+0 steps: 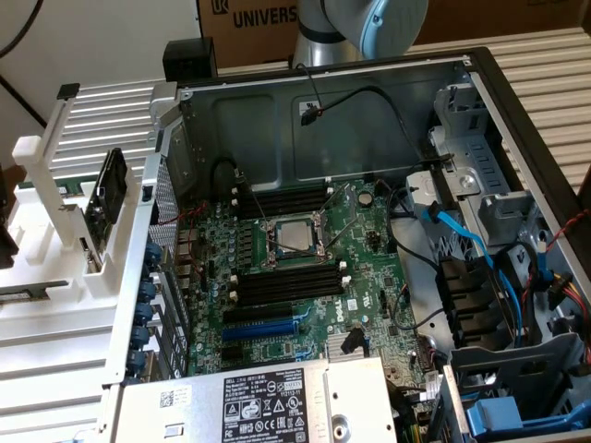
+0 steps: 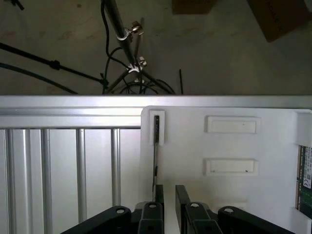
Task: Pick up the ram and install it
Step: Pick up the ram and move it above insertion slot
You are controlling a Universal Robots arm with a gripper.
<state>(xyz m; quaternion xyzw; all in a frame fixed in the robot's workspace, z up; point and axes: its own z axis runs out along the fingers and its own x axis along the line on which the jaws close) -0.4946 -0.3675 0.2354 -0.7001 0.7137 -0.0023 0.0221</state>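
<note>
Dark-green ram at nine o'clock of the case — light, stiff, fragile, I'd pinch its flat faces mid-length — gripper part-open, seemingly empty.

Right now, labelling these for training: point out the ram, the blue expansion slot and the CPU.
ram (image 2: pixel 305 168): wrist view, green board face.
blue expansion slot (image 1: pixel 261 327): exterior view, middle of its length.
CPU (image 1: pixel 294 237): exterior view, centre of metal lid.
</note>
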